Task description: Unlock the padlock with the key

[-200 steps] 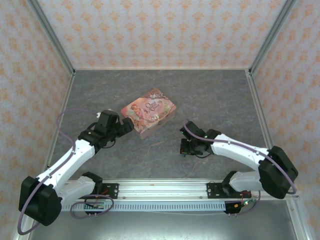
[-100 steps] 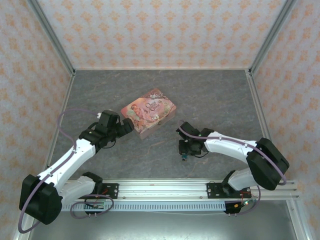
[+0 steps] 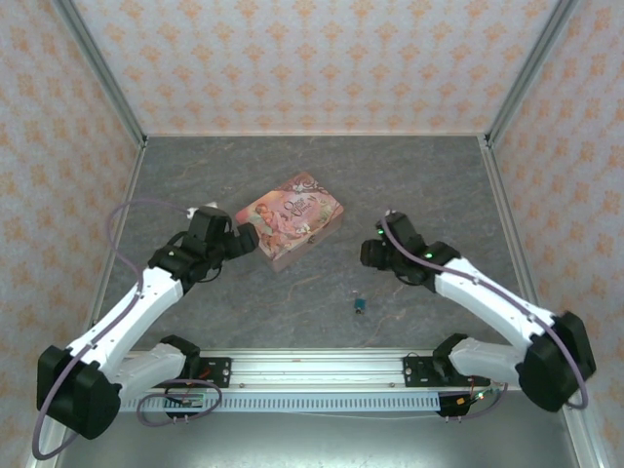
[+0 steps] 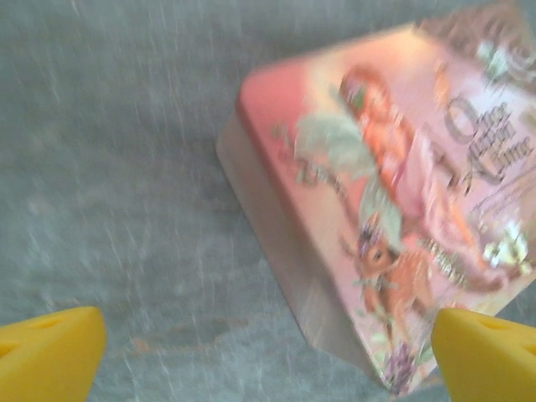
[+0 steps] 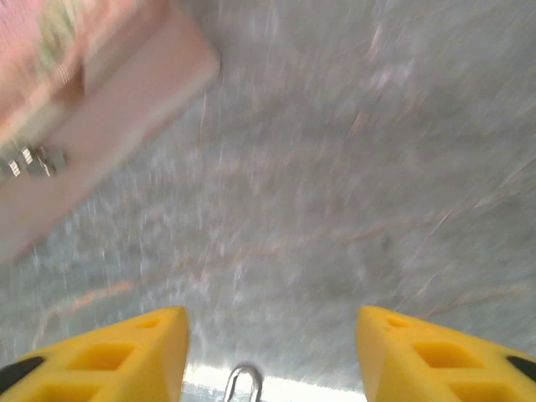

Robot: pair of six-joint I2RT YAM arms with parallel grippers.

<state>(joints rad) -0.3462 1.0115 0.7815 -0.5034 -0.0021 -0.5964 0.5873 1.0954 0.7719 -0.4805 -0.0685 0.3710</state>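
A second earlier the right gripper [image 3: 370, 255] had been over the padlock [image 3: 360, 306]. It had since pulled farther from the near edge of the marbled grey table [image 3: 439, 185], yellow fingers [image 5: 126, 352] parted and empty. The blue-teal padlock lay close to that edge, right of centre, well apart from the pink box [image 3: 292, 218]. The left gripper [image 3: 248, 241] stayed spread wide at the box's left corner. Its wrist view showed the glossy lid's [image 4: 402, 193] girl-and-fawn picture. The blurred right wrist view caught a metal clasp [image 5: 33, 159] on the box's side.
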